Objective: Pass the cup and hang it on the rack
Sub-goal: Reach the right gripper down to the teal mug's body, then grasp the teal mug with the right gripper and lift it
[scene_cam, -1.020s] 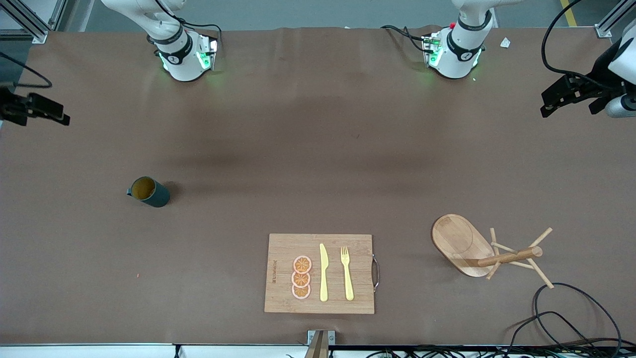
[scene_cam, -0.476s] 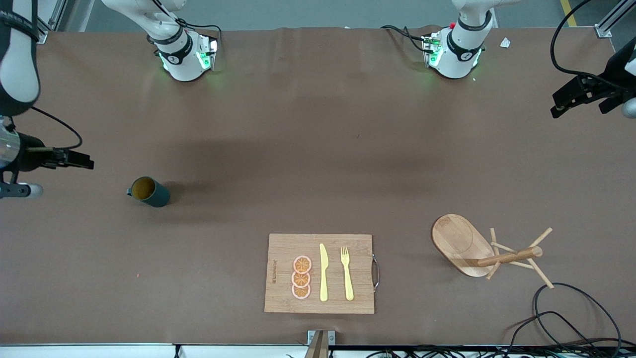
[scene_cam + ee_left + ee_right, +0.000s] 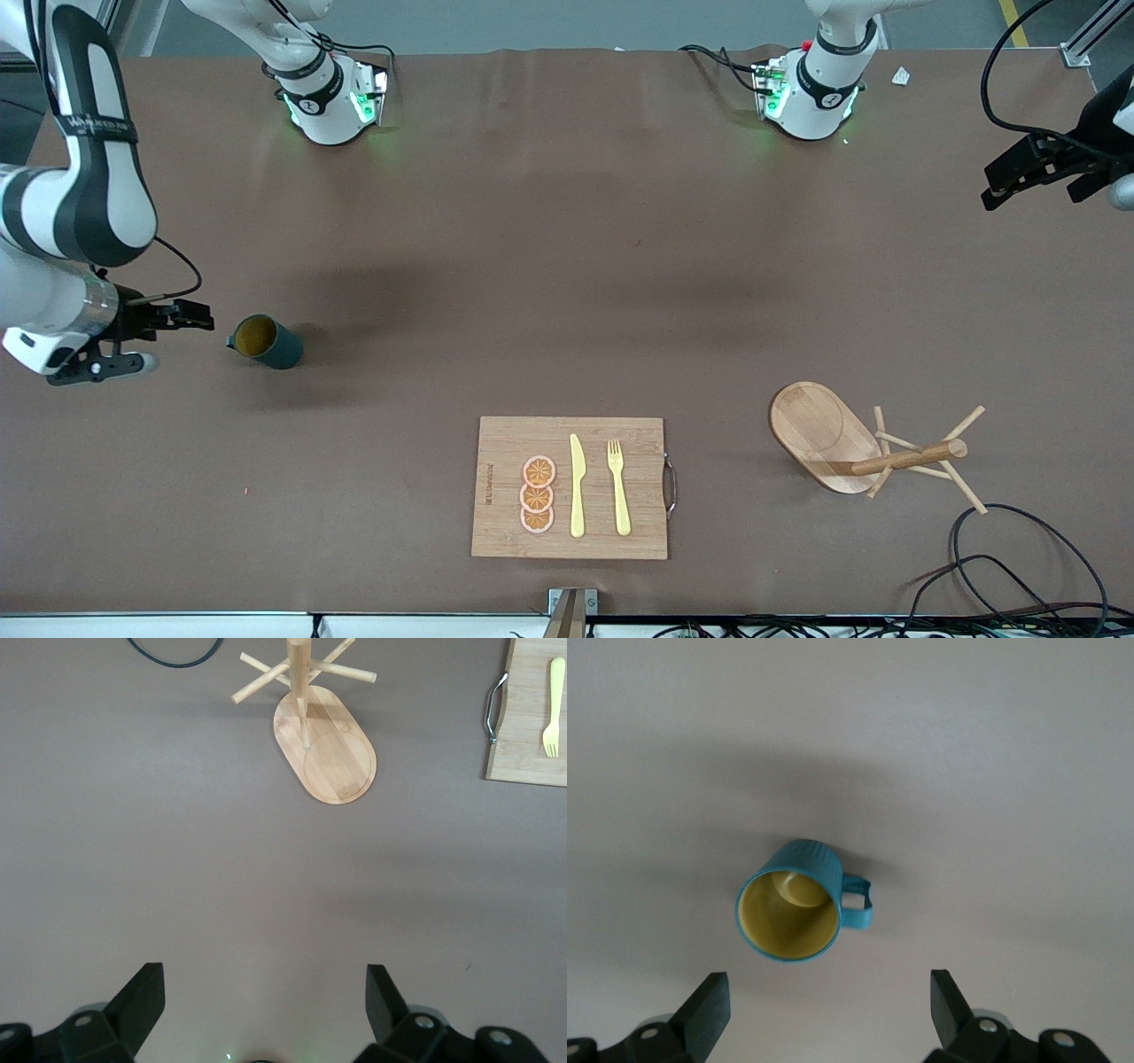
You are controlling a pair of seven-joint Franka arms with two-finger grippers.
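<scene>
The dark teal cup [image 3: 266, 342] stands upright on the brown table toward the right arm's end, its handle pointing at my right gripper. My right gripper [image 3: 193, 316] hangs open and empty well above the cup and to one side, apart from it. In the right wrist view the cup [image 3: 793, 904] with its yellowish inside lies ahead of the open right gripper [image 3: 828, 994]. The wooden rack [image 3: 828, 434] stands toward the left arm's end. My left gripper [image 3: 1005, 182] waits open and empty at that table end. In the left wrist view the rack [image 3: 328, 749] lies well ahead of the left gripper [image 3: 266, 992].
A wooden cutting board [image 3: 505, 492] lies near the front edge, bearing orange slices [image 3: 537, 494], a yellow knife [image 3: 577, 486] and a yellow fork [image 3: 618, 487]. A black cable [image 3: 1019, 554] loops near the rack at the table's corner.
My right arm has swung in from the table's end and brought its gripper down toward the cup. The left gripper shifted slightly outward earlier and now holds still.
</scene>
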